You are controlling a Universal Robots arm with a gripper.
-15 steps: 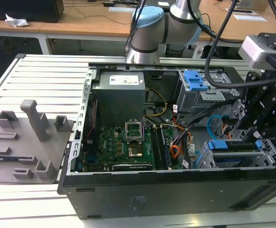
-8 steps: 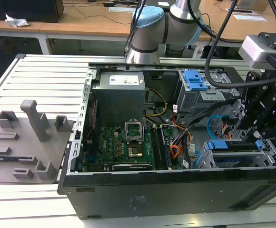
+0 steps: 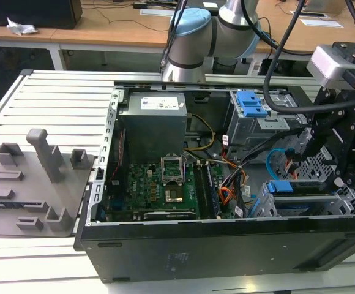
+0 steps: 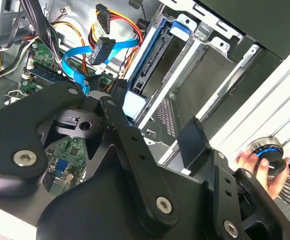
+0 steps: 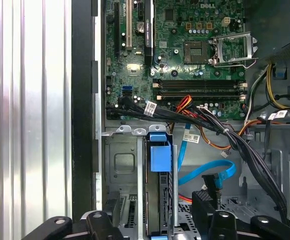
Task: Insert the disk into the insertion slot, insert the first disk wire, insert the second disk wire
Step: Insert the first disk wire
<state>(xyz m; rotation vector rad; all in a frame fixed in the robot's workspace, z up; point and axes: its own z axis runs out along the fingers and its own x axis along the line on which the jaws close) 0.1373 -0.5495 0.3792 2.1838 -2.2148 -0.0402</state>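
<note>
The disk [image 5: 160,156], silver in its bright blue carrier, sits on edge inside the grey perforated insertion slot [image 5: 122,161] at the exterior view's right [image 3: 283,187]. My gripper [image 5: 157,207] is open, with one black finger [image 4: 192,141] on each side of the disk's end [image 4: 155,62]. The second disk wire [image 5: 205,173], a light-blue loop with a dark plug [image 4: 103,50], hangs loose beside the cage [image 3: 274,160]. A black plug on red, yellow and orange wires [image 4: 102,12], seemingly the first disk wire, also hangs free.
The open computer case [image 3: 226,251] lies on a slatted metal table [image 3: 55,104]. A taller cage with a blue bracket [image 3: 251,103] stands behind the slot. Black cable bundles [image 5: 245,145] cross above the cage. A person's hand [image 4: 252,160] rests on a knob.
</note>
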